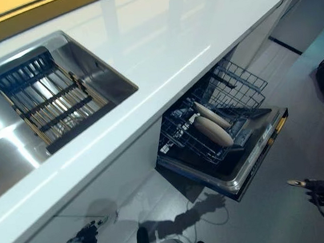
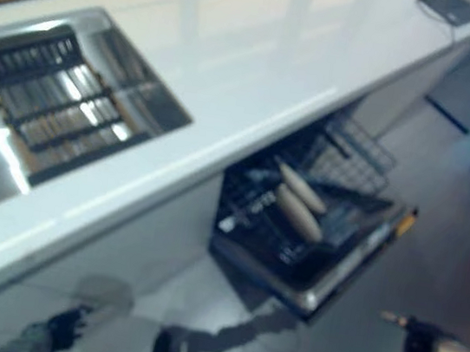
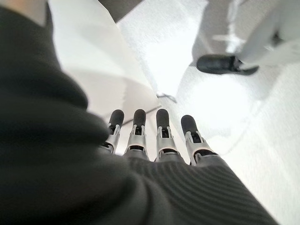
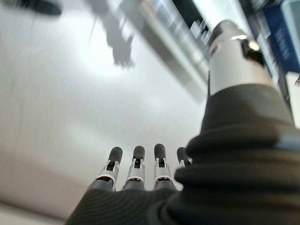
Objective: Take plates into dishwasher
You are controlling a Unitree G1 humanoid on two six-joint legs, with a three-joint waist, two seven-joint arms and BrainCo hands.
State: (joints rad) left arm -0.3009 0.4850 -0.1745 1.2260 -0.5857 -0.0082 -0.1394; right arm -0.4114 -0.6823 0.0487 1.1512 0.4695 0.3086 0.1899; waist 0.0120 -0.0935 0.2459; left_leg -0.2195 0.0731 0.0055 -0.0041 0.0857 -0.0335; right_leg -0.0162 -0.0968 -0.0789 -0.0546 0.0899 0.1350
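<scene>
Two pale plates [image 1: 213, 124] are standing on edge in the dark wire rack [image 1: 207, 117] that is resting on the open dishwasher door [image 1: 252, 161], below the white counter [image 1: 159, 35].

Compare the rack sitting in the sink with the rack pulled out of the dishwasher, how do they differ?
The sink rack lies flat in the steel sink and holds nothing; the dishwasher rack is a deep wire basket, pulled out over the open door, with two plates standing on edge in it. The sink rack sits up at counter level; the dishwasher rack is low, near the floor. Both are dark.
</scene>
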